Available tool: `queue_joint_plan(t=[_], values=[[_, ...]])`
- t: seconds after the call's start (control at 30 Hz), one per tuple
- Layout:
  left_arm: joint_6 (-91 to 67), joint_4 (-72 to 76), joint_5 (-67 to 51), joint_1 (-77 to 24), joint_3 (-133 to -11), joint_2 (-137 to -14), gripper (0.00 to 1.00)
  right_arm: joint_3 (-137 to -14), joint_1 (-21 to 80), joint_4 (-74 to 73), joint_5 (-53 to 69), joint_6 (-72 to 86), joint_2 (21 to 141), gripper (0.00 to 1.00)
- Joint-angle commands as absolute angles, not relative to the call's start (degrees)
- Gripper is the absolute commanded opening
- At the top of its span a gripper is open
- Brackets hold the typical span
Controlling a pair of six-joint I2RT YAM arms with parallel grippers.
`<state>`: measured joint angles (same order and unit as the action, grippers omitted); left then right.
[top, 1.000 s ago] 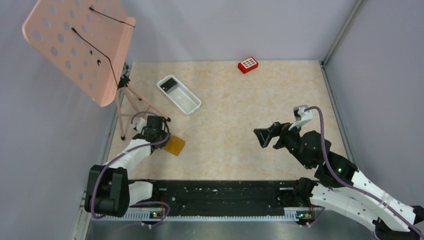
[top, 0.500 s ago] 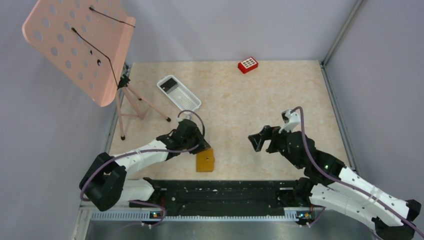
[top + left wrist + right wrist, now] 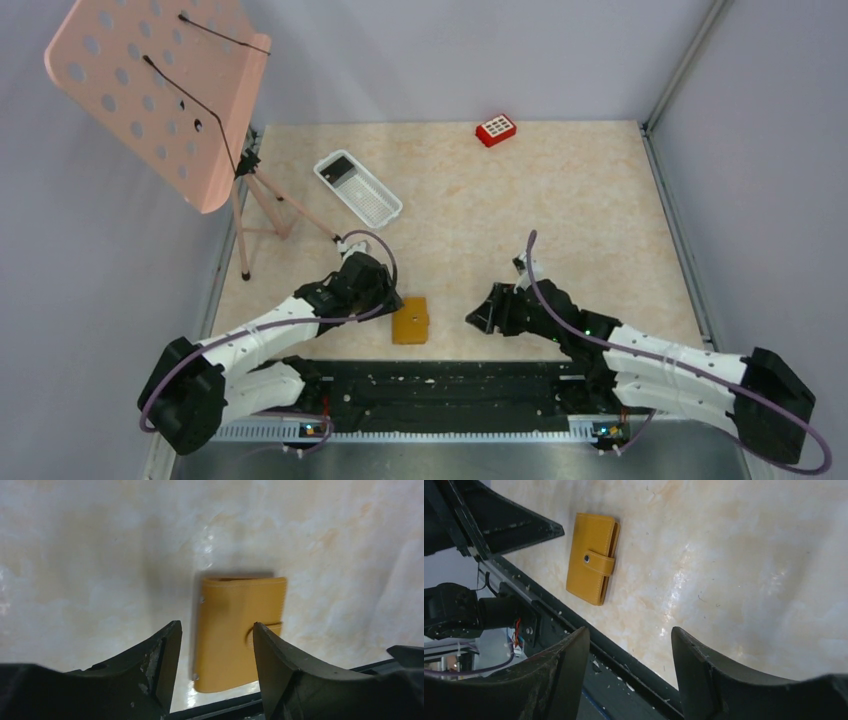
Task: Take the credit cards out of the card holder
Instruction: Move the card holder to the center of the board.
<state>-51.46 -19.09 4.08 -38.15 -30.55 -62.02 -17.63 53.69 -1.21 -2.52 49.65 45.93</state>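
The card holder is a tan-brown folder lying flat on the table near the front edge, shut with its snap tab. No credit cards show in it. A dark flat card-like rectangle lies in the far end of the white mesh tray. My left gripper hovers just left of the card holder. The left gripper is open and its fingers do not touch the folder. My right gripper hangs open to the folder's right. In the right wrist view the right gripper holds nothing, and the card holder lies ahead of it.
A white mesh tray sits at the back left. A pink perforated stand on a tripod rises at the left edge. A red block lies at the far side. The black rail runs along the near edge, close to the folder.
My left arm carried the card holder from the left side to the front centre, set it down and opened. My right arm lowered and swung left toward it, its jaws narrowing somewhat.
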Motion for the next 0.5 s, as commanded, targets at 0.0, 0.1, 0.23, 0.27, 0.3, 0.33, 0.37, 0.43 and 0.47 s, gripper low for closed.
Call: queue_joint_plan(t=[0.0,0.1,0.23,0.27,0.3,0.33,0.37,0.43,0.47], values=[[-50.64,-21.34,3.35,-38.06,-27.04,-58.51,0.60,-16.44,53.39,16.91,1.48,54.18,53.53,0.59],[-51.44,-20.54,2.17,-38.07,-25.07,-56.80,0.59,-16.20,54.04,22.91,3.73,55.16,59.77,0.57],[-52.75,-15.11,-4.20,-38.12,-22.45,-56.69,0.55,-17.18,54.99,26.61,4.99,55.83,65.88,0.54],[-53.26,-13.18,-6.07,-38.09,-21.40,-56.99,0.53,-17.32,55.08,27.05,5.08,55.65,66.83,0.54],[-53.94,-11.11,-7.50,-38.07,-20.84,-57.42,0.51,-17.44,55.08,27.11,5.10,55.64,67.72,0.53],[-54.56,-9.99,-8.55,-38.14,-20.49,-57.92,0.50,-17.58,55.07,26.69,5.01,55.47,68.36,0.53],[-54.99,-9.07,-9.41,-38.14,-20.17,-58.34,0.48,-17.94,55.12,25.77,4.83,55.27,68.85,0.52],[-55.63,-7.23,-10.46,-38.42,-19.69,-58.85,0.47,-19.25,55.09,21.42,3.57,54.77,69.58,0.51],[-55.94,-5.62,-10.95,-38.67,-19.17,-59.03,0.47,-19.90,55.09,19.21,3.08,54.26,69.94,0.50]])
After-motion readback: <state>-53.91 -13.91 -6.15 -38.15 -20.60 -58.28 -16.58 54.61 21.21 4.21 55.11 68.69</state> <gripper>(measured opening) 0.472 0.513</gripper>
